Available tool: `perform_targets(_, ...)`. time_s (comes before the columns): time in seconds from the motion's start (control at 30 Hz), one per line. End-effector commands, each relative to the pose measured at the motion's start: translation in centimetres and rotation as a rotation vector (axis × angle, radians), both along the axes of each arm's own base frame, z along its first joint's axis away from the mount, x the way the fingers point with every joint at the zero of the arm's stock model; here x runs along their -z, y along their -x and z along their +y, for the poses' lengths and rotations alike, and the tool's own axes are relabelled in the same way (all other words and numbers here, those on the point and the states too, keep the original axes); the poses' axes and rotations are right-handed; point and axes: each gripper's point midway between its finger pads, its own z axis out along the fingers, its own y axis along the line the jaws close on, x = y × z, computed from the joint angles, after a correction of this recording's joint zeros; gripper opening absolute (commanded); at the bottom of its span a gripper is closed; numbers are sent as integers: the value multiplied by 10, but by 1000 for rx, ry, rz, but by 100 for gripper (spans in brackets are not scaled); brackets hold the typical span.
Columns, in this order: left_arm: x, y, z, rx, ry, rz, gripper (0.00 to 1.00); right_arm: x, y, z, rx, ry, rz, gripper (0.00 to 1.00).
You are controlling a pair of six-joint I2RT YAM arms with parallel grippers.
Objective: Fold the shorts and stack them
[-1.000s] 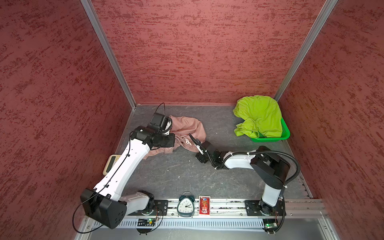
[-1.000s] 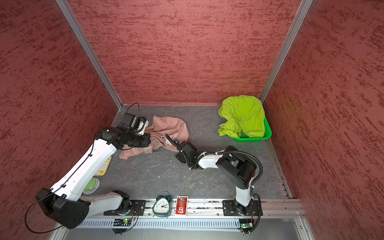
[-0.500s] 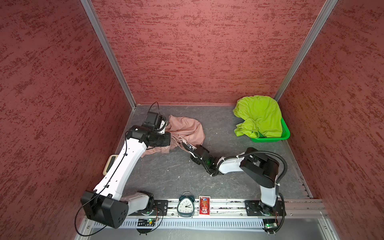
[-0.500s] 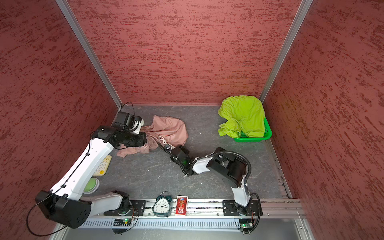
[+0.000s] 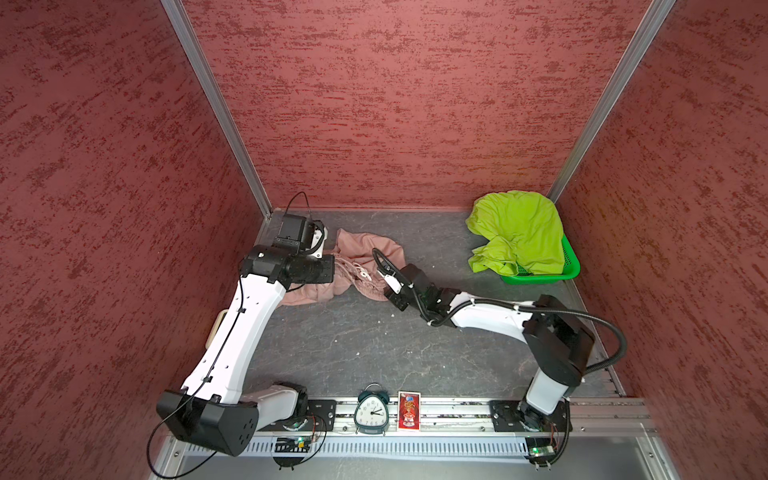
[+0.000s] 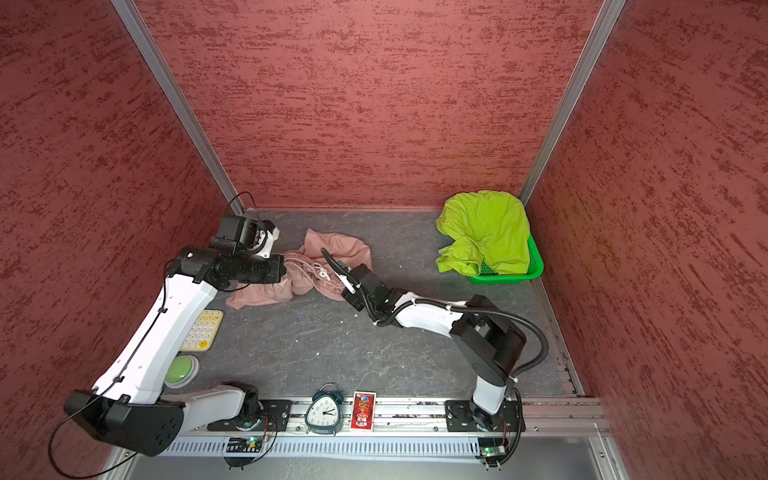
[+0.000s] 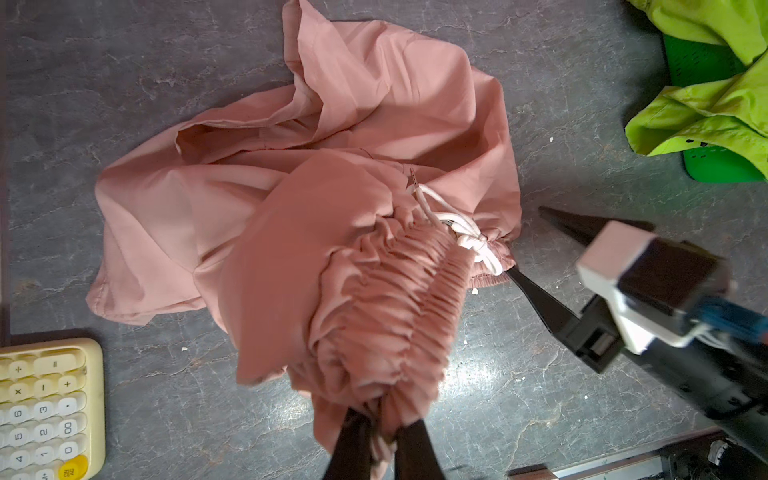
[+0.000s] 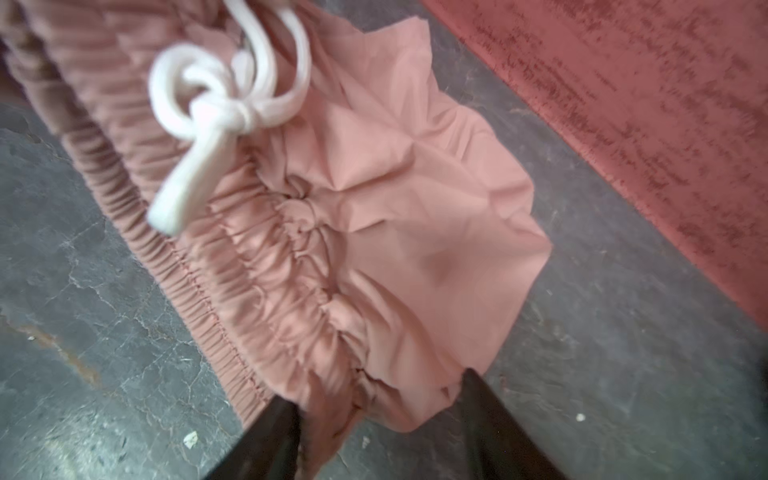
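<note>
The dusty pink shorts (image 5: 365, 253) (image 6: 338, 249) lie crumpled on the grey floor at the back left. In the left wrist view my left gripper (image 7: 382, 430) is shut on their gathered waistband (image 7: 395, 299), lifting it in a bunch. My right gripper (image 5: 380, 276) (image 6: 332, 274) (image 7: 525, 241) is open at the waistband's other end, near the white drawstring knot (image 8: 216, 108). In the right wrist view its two fingers straddle a fold of pink fabric (image 8: 374, 395) without pinching it. The lime green shorts (image 5: 519, 228) (image 6: 486, 228) are draped over the basket.
The bright green basket (image 5: 569, 266) (image 6: 536, 266) stands in the back right corner. A cream keypad (image 6: 203, 330) (image 7: 45, 411) and a green button (image 6: 181, 370) lie by the left wall. An alarm clock (image 5: 371, 411) and a red card box (image 5: 409, 411) stand on the front rail.
My left arm has pulled back and left with the waistband, dragging the pink shorts along. My right gripper has followed leftward up to the waistband's other end.
</note>
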Motion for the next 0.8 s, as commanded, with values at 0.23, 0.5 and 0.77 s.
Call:
perform_targets(0.23,-15,-19,3,24,12,-52,0,35,51,1,-137,138,-101,94)
perform_targets(0.5,-18,-24,7,22,5,-50,0,35,38,25,-71,189,-410,97)
perform_targets(0.77,-16,-22,10,13,7,-41,0,29,14,32,53,193,-603,95)
